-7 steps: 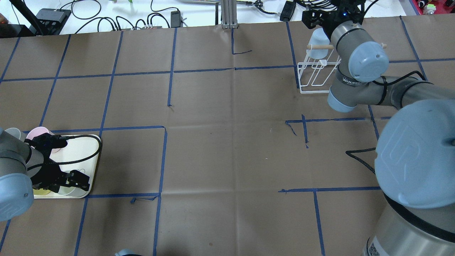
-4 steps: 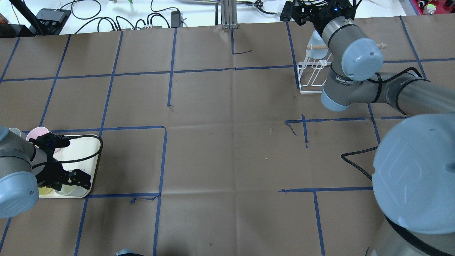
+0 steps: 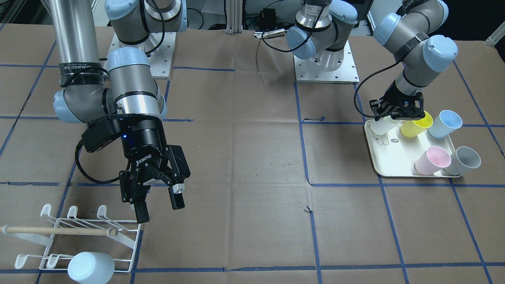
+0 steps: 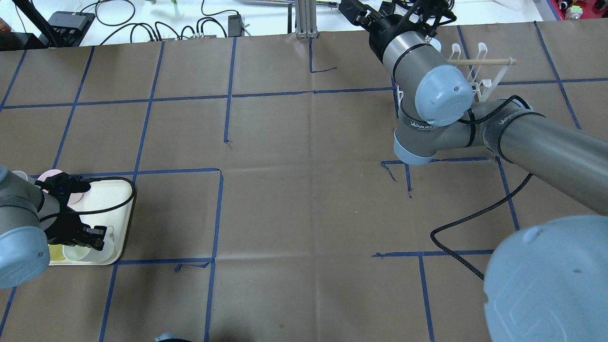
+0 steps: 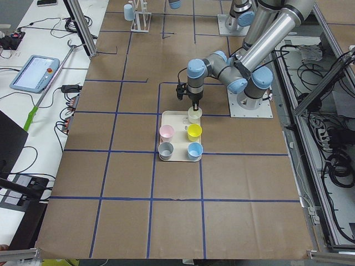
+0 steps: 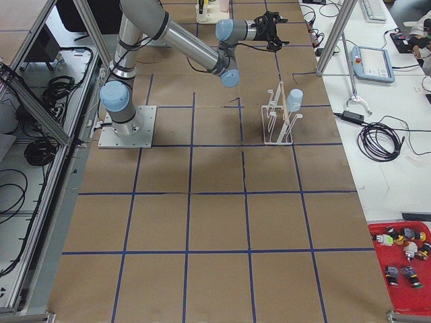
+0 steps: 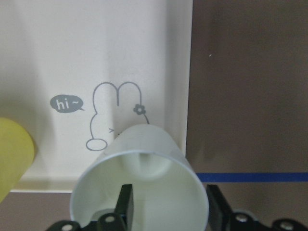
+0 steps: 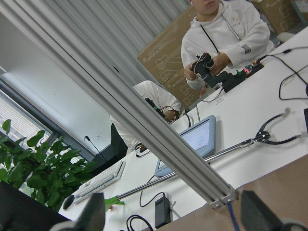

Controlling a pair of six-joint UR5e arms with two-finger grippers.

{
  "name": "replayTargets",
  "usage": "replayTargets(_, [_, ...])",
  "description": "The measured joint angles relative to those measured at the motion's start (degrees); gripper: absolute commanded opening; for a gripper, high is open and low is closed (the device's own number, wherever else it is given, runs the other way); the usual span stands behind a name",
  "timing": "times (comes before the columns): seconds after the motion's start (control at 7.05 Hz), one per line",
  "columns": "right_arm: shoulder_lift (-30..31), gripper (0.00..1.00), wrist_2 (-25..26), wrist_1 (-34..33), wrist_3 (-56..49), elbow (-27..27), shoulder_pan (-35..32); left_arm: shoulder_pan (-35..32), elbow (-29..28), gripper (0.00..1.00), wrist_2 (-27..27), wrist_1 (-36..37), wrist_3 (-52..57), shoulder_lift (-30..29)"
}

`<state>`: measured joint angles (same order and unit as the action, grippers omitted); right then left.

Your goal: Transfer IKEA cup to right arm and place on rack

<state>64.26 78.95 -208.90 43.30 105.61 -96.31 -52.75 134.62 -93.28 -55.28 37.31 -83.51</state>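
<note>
A white cup (image 7: 144, 144) on the tray (image 7: 72, 48) is straddled at its rim by the left pincer (image 3: 396, 115), whose fingers are closing, one inside and one outside. The right pincer (image 3: 159, 211) is held released above the bench (image 3: 244, 177) beside the rack (image 3: 59, 230), on which a blue cup (image 3: 90, 267) is hung.

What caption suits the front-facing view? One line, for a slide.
Right claw hangs open by the rack bearing a pale-blue cup; left claw straddles a white cup's rim on the tray.
</note>
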Motion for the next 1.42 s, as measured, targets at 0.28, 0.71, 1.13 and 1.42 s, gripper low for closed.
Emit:
replayTargets(0.28, [0.54, 1.0, -0.31, 0.06, 17.73, 1.33, -1.02, -0.48, -3.32, 0.0, 1.15, -1.43, -0.13, 0.32])
replayTargets(0.71, [0.42, 1.0, -0.47, 0.03, 37.85, 1.58, -2.68, -1.4, -22.34, 0.0, 7.2, -17.91, -0.36, -1.36])
replayTargets(1.13, [0.29, 1.0, -1.48, -0.14, 45.17, 1.61, -2.94, -3.73, -42.13, 0.0, 17.48, -26.46, 1.72, -8.58])
replayTargets(1.42, [0.09, 1.0, -2.79, -0.15, 45.64, 1.74, -2.95, -6.48, -44.67, 0.0, 26.71, -20.41, 5.82, -11.62])
